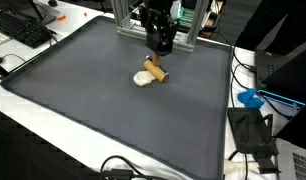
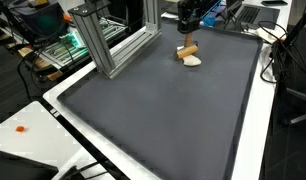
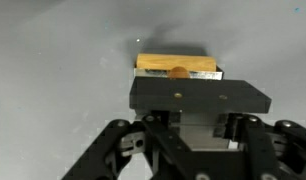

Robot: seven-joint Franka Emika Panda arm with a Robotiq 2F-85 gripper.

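Jaws pinched shut on its upright handle, the Panda arm (image 1: 159,22) holds a wooden roller (image 1: 154,70), which leans on a pale round piece (image 1: 143,80) near the far edge of the dark mat (image 1: 83,115) on the bench (image 1: 23,130). By the look of it the grasp is made, and the pale piece rests on the mat.

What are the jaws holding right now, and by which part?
The wooden roller, by its upright handle.
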